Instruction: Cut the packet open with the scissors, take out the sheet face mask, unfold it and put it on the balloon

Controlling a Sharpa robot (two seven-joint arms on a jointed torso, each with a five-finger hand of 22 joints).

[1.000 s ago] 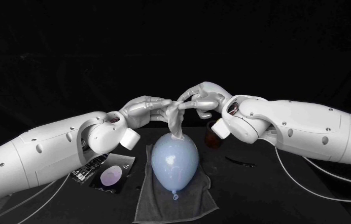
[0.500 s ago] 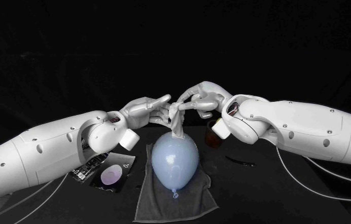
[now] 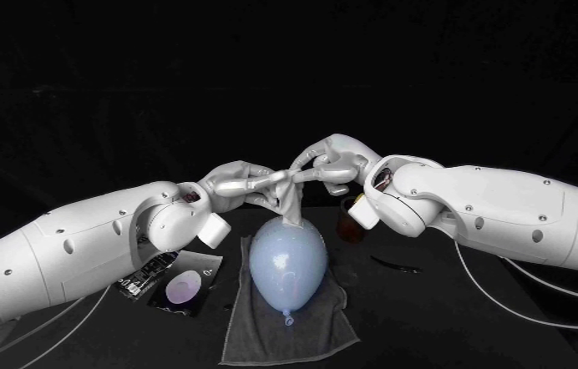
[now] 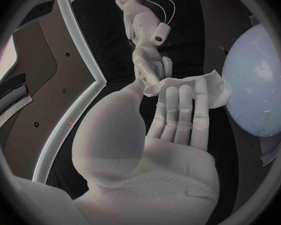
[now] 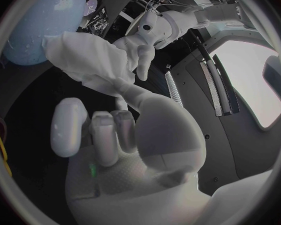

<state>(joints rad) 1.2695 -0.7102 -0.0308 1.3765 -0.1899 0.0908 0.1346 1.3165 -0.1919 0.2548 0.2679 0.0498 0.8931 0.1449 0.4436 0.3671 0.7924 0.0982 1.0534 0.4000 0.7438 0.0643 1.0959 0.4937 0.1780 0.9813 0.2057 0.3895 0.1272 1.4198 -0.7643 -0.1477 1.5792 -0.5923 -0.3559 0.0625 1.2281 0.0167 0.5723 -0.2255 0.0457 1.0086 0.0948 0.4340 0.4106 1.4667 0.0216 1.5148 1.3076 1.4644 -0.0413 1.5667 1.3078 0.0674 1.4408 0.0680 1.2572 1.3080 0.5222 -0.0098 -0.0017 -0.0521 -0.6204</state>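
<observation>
The balloon (image 3: 288, 260) is lying lengthwise on the towel (image 3: 289, 340) at the middle of the table (image 3: 482, 323), with its knot toward the robot. The mask (image 3: 286, 202) is hanging over the balloon's far end, its lower edge touching it. The left hand is part open at the mask's left side and the right hand is holding the mask from the robot's right. The packet (image 3: 180, 287) is lying left of the towel, partly under the left arm. A thin scrap (image 3: 395, 265) is lying right of the towel.
</observation>
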